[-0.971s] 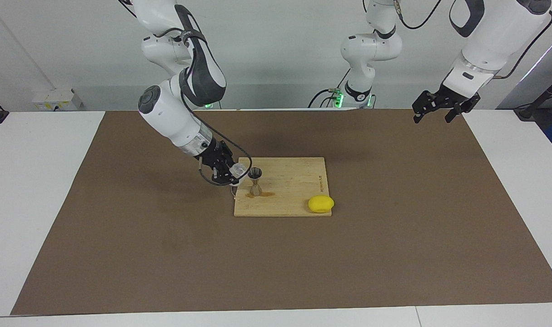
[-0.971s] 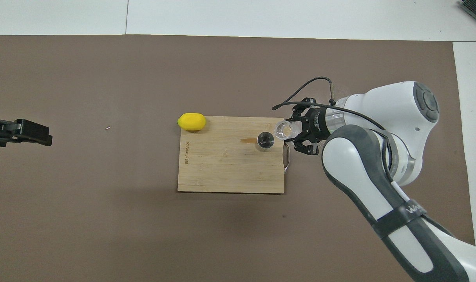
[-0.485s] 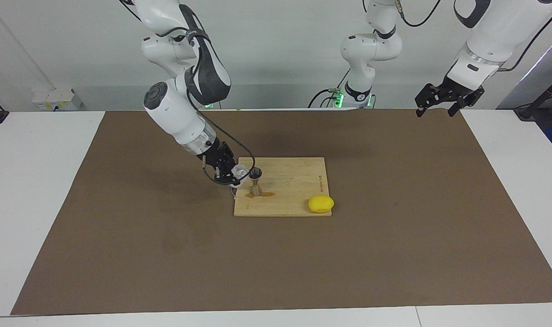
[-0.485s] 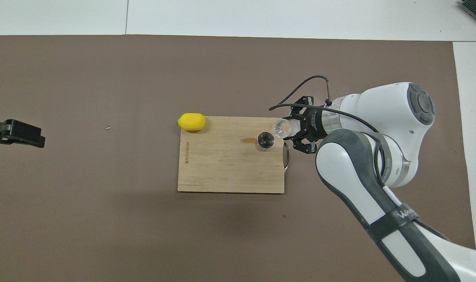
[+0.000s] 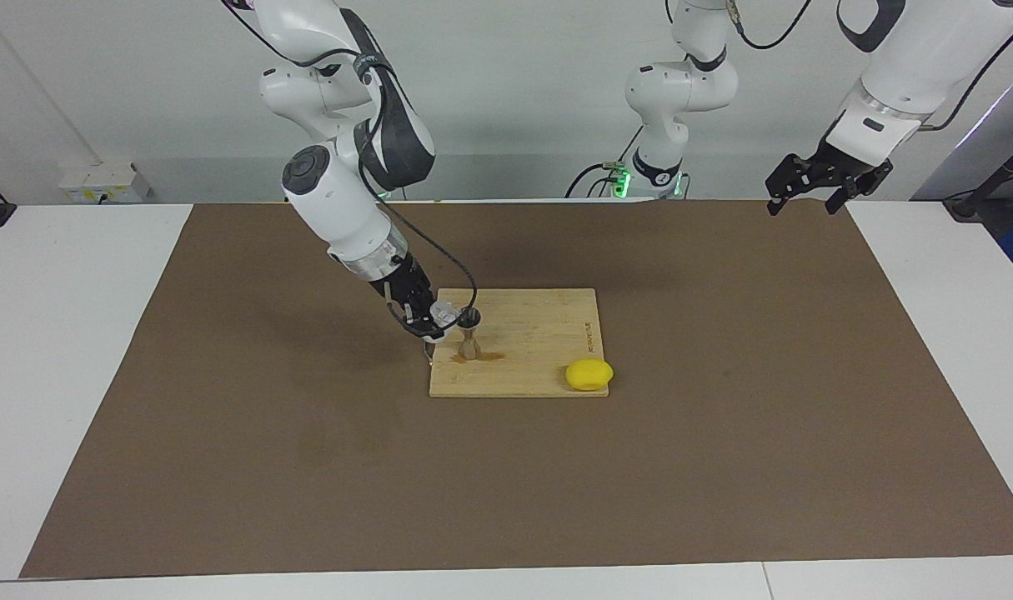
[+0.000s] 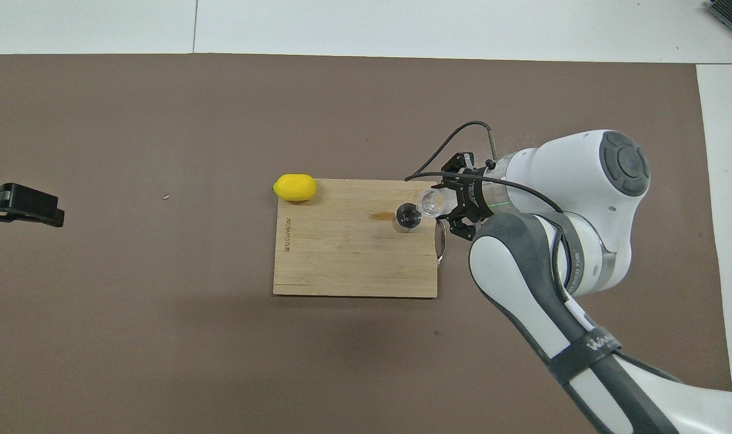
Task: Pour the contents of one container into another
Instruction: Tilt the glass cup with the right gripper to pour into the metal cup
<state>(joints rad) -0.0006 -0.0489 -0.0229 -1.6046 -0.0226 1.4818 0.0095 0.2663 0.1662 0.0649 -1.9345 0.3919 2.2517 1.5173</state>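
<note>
Clearly faceted glass tumbler (image 5: 441, 317), tilted, shiny hourglass jigger (image 5: 468, 335)

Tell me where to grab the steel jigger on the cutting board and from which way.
Grip the jigger at its narrow waist, coming from the left arm's end, level with the board. It stands upright, and the right gripper crowds its other flank with the tilted glass.

Facing cam high, opp. robots; overhead cam steep; both share board (image 5: 519, 343).

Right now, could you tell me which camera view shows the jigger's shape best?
The facing view: the jigger stands side-on there, its two cones and narrow waist plain. The overhead view shows only its round open mouth from above.
</note>
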